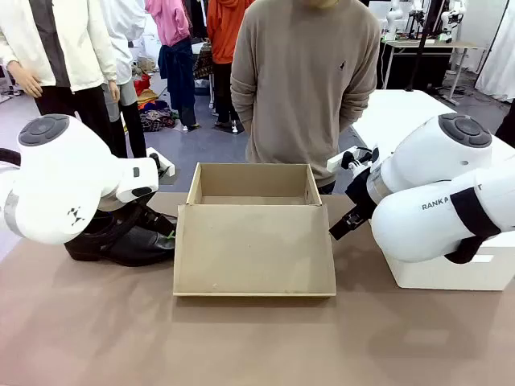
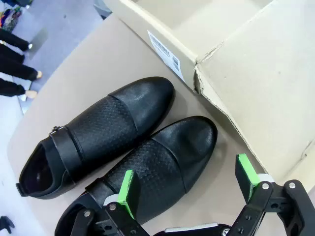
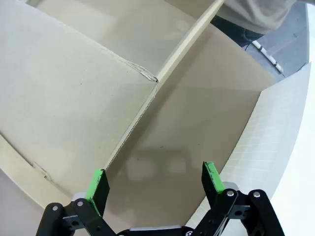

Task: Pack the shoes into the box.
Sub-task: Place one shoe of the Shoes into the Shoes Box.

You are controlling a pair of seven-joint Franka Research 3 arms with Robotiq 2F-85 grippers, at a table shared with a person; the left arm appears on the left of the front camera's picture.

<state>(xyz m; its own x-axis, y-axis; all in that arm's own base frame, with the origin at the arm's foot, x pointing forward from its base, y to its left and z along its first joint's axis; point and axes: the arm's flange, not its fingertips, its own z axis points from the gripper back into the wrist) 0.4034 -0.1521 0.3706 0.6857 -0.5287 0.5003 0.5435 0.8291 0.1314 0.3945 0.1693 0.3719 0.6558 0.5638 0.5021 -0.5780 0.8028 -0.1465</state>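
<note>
Packing looks not yet begun. In the front view the box stands open in the middle of the tan surface, its lid folded flat towards the robot, and what shows of its inside is bare. The shoes sit together on the surface just left of the lid, partly hidden by the left arm. A white block lies to the right under the right arm. A person stands at the far edge behind the box. Beyond is a grey floor with a heap of clothes and a white table.

In the left wrist view the left gripper hangs released and empty over the nearer shoe. The other shoe lies touching it, toes pointing at the box corner, where a printed label shows.

In the right wrist view the right gripper is spread wide, holding nothing, above the bare strip between the lid's side edge and the block.

Both shoes remain to be picked up and set inside, and the lid closed, so I judge the whole job is left
</note>
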